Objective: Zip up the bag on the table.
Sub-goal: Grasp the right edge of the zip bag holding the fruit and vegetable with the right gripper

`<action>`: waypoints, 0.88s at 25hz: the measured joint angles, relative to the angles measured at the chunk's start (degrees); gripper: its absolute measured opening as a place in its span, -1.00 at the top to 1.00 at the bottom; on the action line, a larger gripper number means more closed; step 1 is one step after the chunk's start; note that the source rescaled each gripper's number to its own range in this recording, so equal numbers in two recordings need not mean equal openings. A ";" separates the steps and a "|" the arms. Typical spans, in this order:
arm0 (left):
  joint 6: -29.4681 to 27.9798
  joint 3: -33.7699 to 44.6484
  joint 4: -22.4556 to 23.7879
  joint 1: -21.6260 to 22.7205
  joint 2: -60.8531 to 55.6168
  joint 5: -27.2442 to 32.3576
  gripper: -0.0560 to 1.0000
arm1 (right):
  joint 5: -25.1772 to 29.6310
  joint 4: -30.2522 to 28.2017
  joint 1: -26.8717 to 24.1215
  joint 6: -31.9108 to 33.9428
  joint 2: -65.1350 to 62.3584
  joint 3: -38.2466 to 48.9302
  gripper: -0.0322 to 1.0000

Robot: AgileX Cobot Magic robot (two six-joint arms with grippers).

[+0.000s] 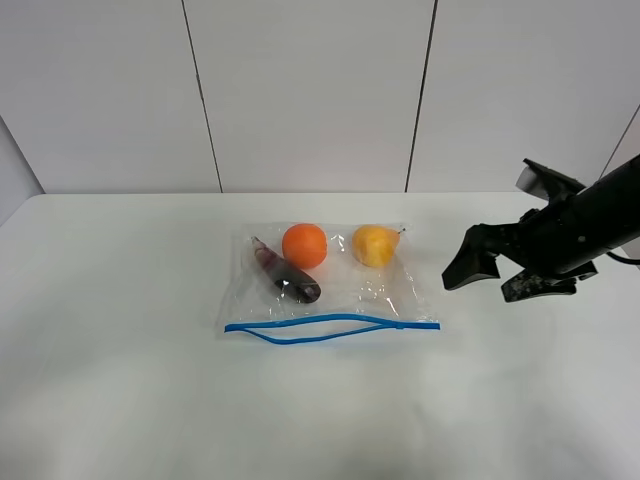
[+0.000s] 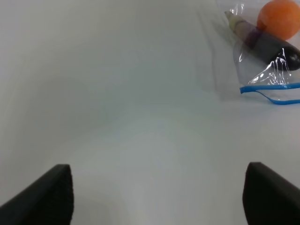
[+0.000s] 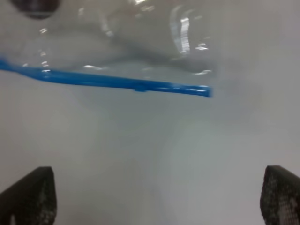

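The clear zip bag [image 1: 330,275] lies flat mid-table [image 1: 120,350], nearer the far edge, holding an orange [image 1: 304,245], a yellow pear [image 1: 374,245] and a dark eggplant [image 1: 287,273]. Its blue zipper strip [image 1: 330,325] faces the near edge, its two tracks parted along the middle. The right gripper [image 1: 485,283] hovers between bag and right edge, jaws wide apart, empty. The left gripper [image 2: 157,197] is likewise spread and empty, over bare table towards the left edge
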 joint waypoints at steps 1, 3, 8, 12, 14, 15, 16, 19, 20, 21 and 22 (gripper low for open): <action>0.00 0.00 0.00 0.00 0.00 0.00 -1.00 | 0.39 1.84 -0.79 -2.47 1.24 0.00 -0.90; 0.00 0.00 0.00 0.00 0.00 0.00 -1.00 | 0.96 5.31 -2.86 -6.24 2.68 0.00 -0.89; -0.02 0.00 0.00 0.00 0.00 0.00 -1.00 | 2.26 11.88 -9.60 -13.53 3.67 -0.13 -0.88; -0.02 0.00 0.00 0.00 0.00 0.00 -1.00 | 5.67 16.47 -12.78 -18.41 7.95 -0.17 -0.88; -0.02 0.00 0.00 0.00 0.00 0.00 -1.00 | 6.85 18.22 -13.31 -20.05 11.17 -0.17 -0.88; -0.02 0.00 0.00 0.00 0.00 0.00 -1.00 | 7.45 18.80 -13.39 -20.89 12.66 -0.17 -0.88; -0.02 0.00 0.00 0.00 0.00 0.00 -1.00 | 8.17 19.57 -13.39 -21.94 14.62 -0.17 -0.88; -0.02 0.00 0.00 0.00 0.00 0.00 -1.00 | 8.57 22.06 -13.39 -24.36 18.76 -0.17 -0.88; -0.02 0.00 0.00 0.00 0.00 0.00 -1.00 | 8.51 22.81 -13.39 -25.25 19.77 -0.19 -0.88; -0.02 0.00 0.00 0.00 0.00 0.00 -1.00 | 8.22 23.62 -13.39 -26.30 20.85 -0.24 -0.88; -0.02 0.00 0.00 0.00 0.00 0.00 -1.00 | 8.04 24.19 -13.39 -27.01 21.65 -0.24 -0.88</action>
